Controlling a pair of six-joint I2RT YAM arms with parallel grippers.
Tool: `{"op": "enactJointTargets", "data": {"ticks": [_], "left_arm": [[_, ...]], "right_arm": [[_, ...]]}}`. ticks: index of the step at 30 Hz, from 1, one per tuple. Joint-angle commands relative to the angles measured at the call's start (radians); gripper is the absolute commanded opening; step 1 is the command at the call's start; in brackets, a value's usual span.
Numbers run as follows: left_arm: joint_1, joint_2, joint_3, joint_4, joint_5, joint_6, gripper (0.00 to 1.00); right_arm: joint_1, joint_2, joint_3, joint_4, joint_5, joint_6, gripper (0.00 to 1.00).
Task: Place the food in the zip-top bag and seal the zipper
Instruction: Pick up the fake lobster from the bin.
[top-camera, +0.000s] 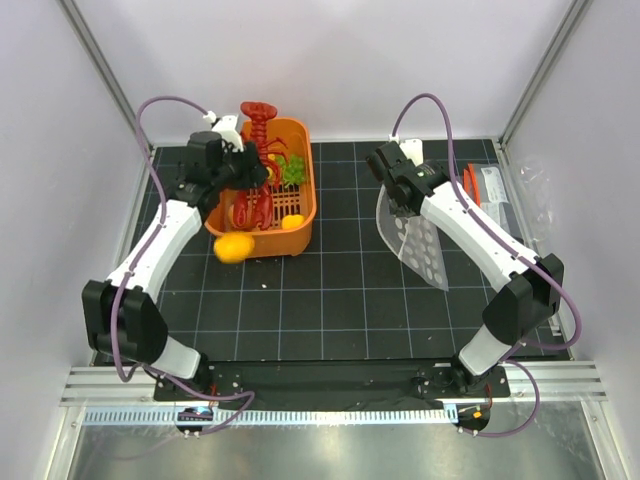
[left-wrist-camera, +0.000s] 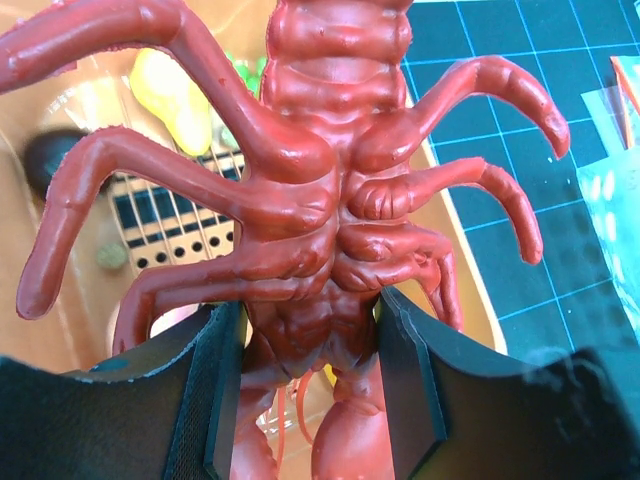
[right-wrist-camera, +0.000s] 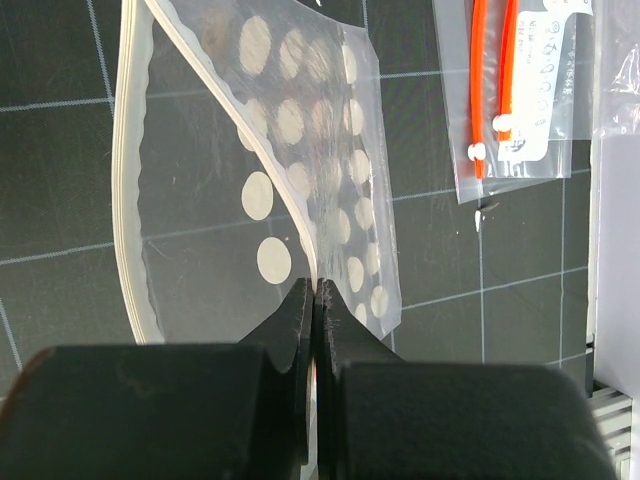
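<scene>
**Lobster gripped over basket; bag mouth held by R arm**

L gripper (left-wrist-camera: 310, 385) pinches red lobster (left-wrist-camera: 320, 240) across its belly, a pad on each flank, legs splayed above orange basket (top-camera: 307, 190). R gripper (right-wrist-camera: 314, 300) is pressed together on one wall of zip-top bag (right-wrist-camera: 300, 130). Bag stands up off the mat, well apart from basket, on the right side. Mouth appears to gape, w/ zipper (right-wrist-camera: 133, 200) curving free on the other wall.

Step in hand, as judged: carry lobster to bag. Recommend:
- Lift clear of basket rim first.
- Enter end-first along the mouth's long axis, since legs are likely to snag the film.
- R arm to hold mouth wide.

Materials:
- Lobster: hard glossy plastic, ribbed, prob. slippery. Grip is narrow vs. body length, so it may pivot.
- Bag: thin, floppy, clear w/ white dots.
- Zipper: thicker ridged strip.

Yellow fruit (top-camera: 235, 247) lies on mat just beside basket. Grape bunch (top-camera: 292, 171) sits inside it.
</scene>
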Motion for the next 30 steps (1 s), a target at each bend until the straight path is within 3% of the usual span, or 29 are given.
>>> {"op": "enactJointTargets", "data": {"ticks": [1,4,5,7,10,19,30], "left_arm": [[0.003,0.058,-0.081,0.215,-0.021,-0.039,0.19],[0.015,0.222,-0.092,0.396,-0.055,-0.056,0.17],[0.029,0.279,-0.035,0.419,-0.049,-0.068,0.17],[0.045,0.42,0.057,0.416,-0.013,-0.11,0.14],[0.051,0.47,0.185,0.389,0.057,-0.173,0.1],[0.042,0.255,0.129,0.428,0.132,-0.183,0.12],[0.019,0.048,-0.026,0.519,0.204,-0.351,0.11]], "right_arm": [[-0.004,-0.034,0.038,0.028,0.004,-0.018,0.01],[-0.006,-0.04,0.035,0.032,-0.002,-0.014,0.01],[-0.004,-0.042,0.035,0.031,-0.007,-0.014,0.01],[-0.004,-0.056,0.029,0.033,-0.01,-0.018,0.01],[-0.004,-0.066,0.023,0.026,-0.011,-0.021,0.01],[-0.004,-0.071,0.003,0.072,-0.01,-0.025,0.01],[-0.004,-0.042,0.025,0.077,-0.076,0.008,0.01]]}}
